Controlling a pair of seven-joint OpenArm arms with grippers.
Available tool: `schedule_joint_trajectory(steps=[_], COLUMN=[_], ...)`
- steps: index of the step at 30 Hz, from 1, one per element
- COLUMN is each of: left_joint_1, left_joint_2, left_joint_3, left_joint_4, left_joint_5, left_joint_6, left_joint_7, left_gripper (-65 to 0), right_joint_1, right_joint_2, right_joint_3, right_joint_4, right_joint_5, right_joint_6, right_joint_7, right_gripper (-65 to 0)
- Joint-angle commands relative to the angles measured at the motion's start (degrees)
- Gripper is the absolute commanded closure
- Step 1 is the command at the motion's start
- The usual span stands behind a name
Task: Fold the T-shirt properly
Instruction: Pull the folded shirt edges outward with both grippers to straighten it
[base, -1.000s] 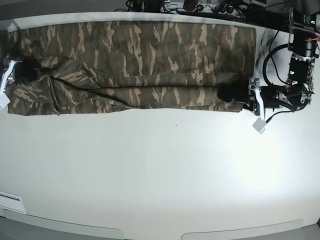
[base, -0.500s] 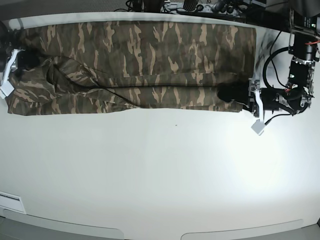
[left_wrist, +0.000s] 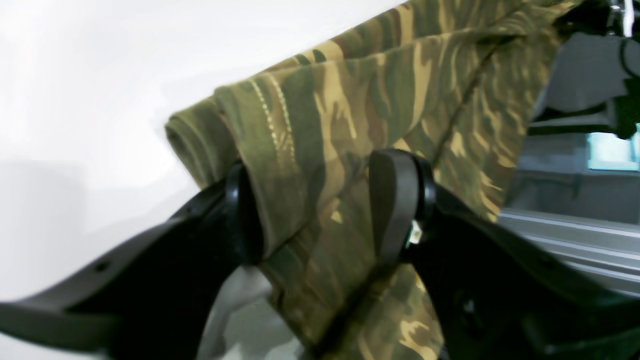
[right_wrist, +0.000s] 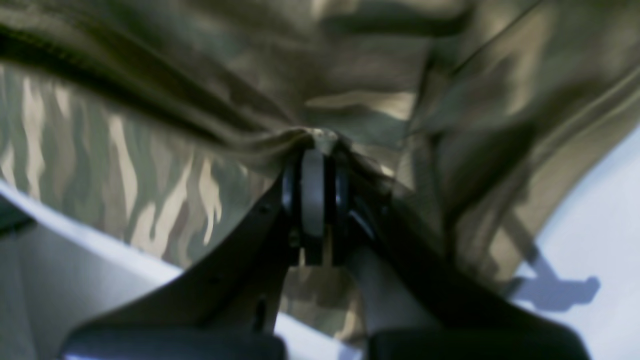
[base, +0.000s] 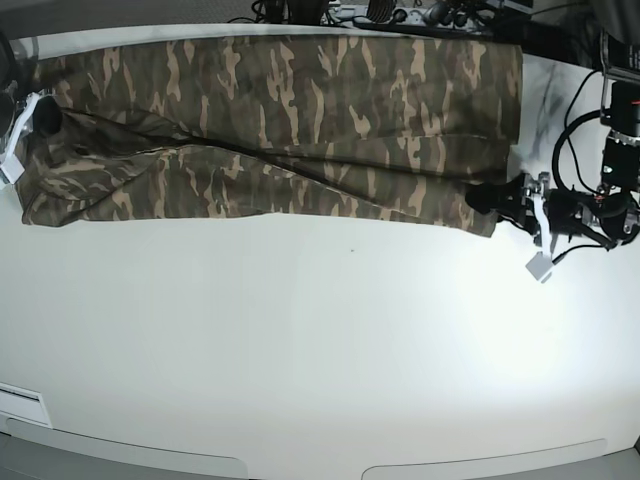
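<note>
The camouflage T-shirt (base: 300, 110) lies as a long folded band across the far side of the white table (base: 320, 340). My left gripper (base: 482, 197) is part open around its near right corner. In the left wrist view a thick fold of the T-shirt (left_wrist: 400, 75) fills the gap between the wide-set fingers (left_wrist: 395, 205) of the left gripper (left_wrist: 315, 215). My right gripper (base: 42, 118) is at the band's left end. In the right wrist view the right gripper (right_wrist: 312, 150) pinches a bunch of the T-shirt (right_wrist: 125, 150) tightly.
Cables and equipment (base: 400, 15) run along the table's far edge. A black cable loop (base: 575, 120) hangs by the arm at the right. A white label (base: 20, 405) sits at the front left corner.
The gripper at the right of the base view moved right and the one at the left moved toward the far edge. The shirt's near fold is pulled straighter and flatter.
</note>
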Motion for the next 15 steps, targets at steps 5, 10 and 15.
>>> schedule_joint_trajectory(steps=[5,10,15], left_joint_1=[-1.4,-1.0,-0.2], left_joint_2=[-2.0,-2.0,-1.9], left_joint_3=[-5.7,-6.6,-6.6], left_joint_4=[0.4,0.4,0.4], left_joint_5=[0.0,0.0,0.0], left_joint_6=[0.3,0.7,3.4], left_joint_7=[0.7,0.7,0.7], left_gripper=[-34.3,-34.2,-29.9], right_joint_1=[0.1,0.1,0.1], right_joint_2=[-1.2,-4.9,-7.1], right_joint_3=[0.7,0.7,0.7], right_joint_4=[0.6,0.6,0.6], right_joint_5=[-0.3,-0.5,-7.1], right_joint_6=[0.1,0.1,0.1], right_joint_7=[1.2,1.2,1.2], right_gripper=[0.0,0.0,0.0])
